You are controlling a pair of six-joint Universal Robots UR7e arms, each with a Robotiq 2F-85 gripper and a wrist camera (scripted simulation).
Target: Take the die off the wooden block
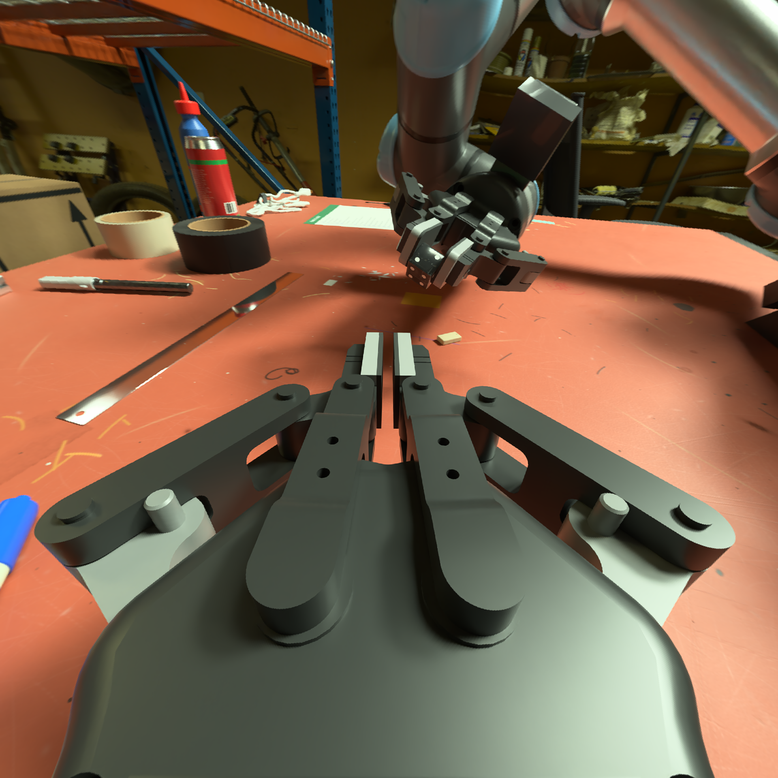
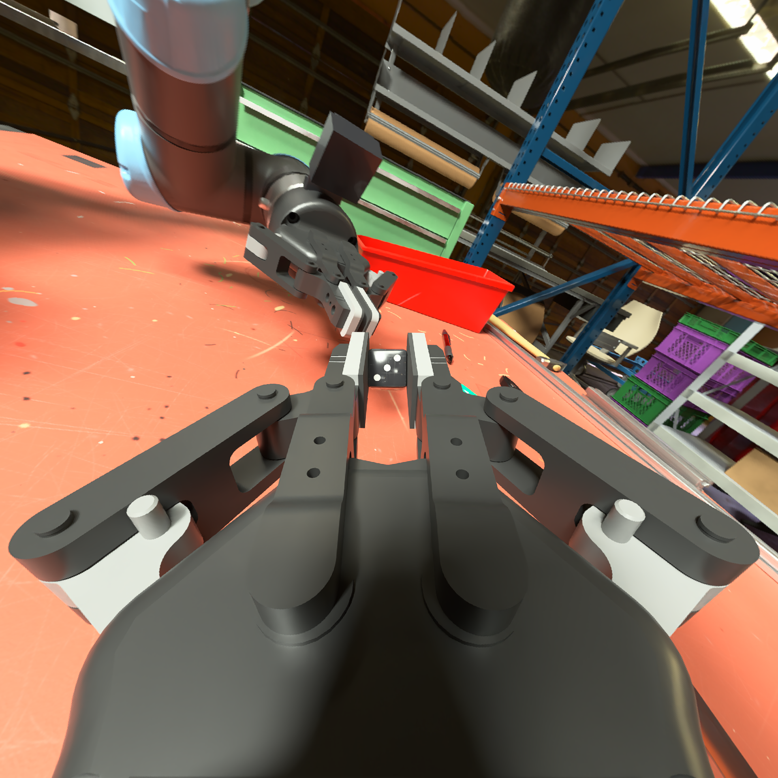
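Note:
My right gripper is shut on a black die with white pips, pinched between its pale pads. In the left wrist view that gripper holds the die just above the salmon table, over its own shadow. My left gripper is shut and empty, low over the table, pointing toward the die from a short way off. It also shows in the right wrist view, just beyond the die. A dark brown object at the right edge is cut off; I cannot tell if it is the wooden block.
On the left stand a black tape roll, a beige tape roll, a red spray can and a cardboard box. A marker, a steel ruler and a small tan piece lie flat. A red bin sits at the table edge.

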